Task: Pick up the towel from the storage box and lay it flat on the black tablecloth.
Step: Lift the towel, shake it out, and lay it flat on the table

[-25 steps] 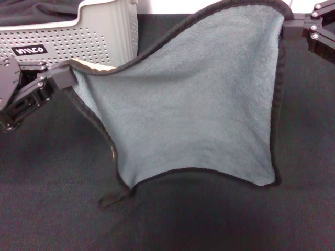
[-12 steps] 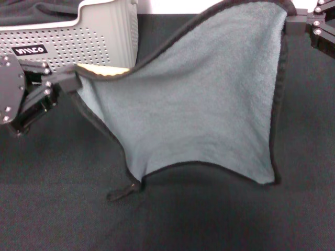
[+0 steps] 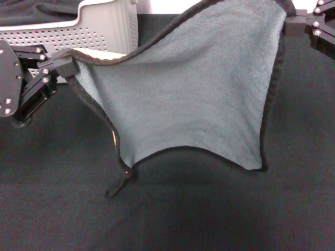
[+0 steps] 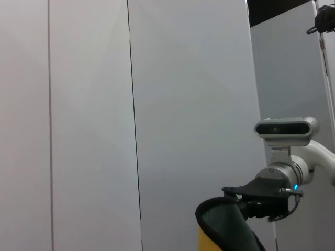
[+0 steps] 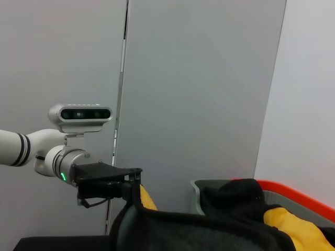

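The left gripper (image 3: pixel 67 65), at about 9 o'clock in the head view, was clamped shut on one corner of the towel (image 3: pixel 193 89), its arm reaching in from the left edge just in front of the box (image 3: pixel 99 31). The right gripper (image 3: pixel 291 24), at about 2 o'clock, was pinched closed on the opposite upper corner, its arm entering from the right edge. Between them the towel hung spread out, grey-teal face to the camera, a sliver of yellow at the left-hand corner. Its lower edge arched upward in the middle, and a small black loop (image 3: pixel 118 184) at the bottom left corner touched the tablecloth (image 3: pixel 220 214). The box stood at 11 o'clock, behind the left gripper.
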Controlling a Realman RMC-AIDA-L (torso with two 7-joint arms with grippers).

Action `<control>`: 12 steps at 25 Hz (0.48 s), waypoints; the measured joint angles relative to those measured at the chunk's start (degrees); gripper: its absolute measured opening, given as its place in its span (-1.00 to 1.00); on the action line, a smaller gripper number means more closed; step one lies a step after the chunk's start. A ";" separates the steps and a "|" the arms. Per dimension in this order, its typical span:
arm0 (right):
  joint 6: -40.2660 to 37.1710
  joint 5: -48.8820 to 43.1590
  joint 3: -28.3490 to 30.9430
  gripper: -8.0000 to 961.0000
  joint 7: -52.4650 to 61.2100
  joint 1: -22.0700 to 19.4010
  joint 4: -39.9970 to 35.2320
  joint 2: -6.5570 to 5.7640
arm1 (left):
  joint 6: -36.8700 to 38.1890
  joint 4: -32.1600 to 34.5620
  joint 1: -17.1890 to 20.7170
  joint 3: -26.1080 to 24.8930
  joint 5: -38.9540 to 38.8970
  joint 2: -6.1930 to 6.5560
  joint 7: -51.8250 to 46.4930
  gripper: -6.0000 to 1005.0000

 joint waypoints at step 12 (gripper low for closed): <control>0.05 0.03 0.00 -0.98 -0.05 0.15 0.00 0.00 | 0.11 -0.14 0.19 -0.06 0.09 -1.07 3.19 -0.93</control>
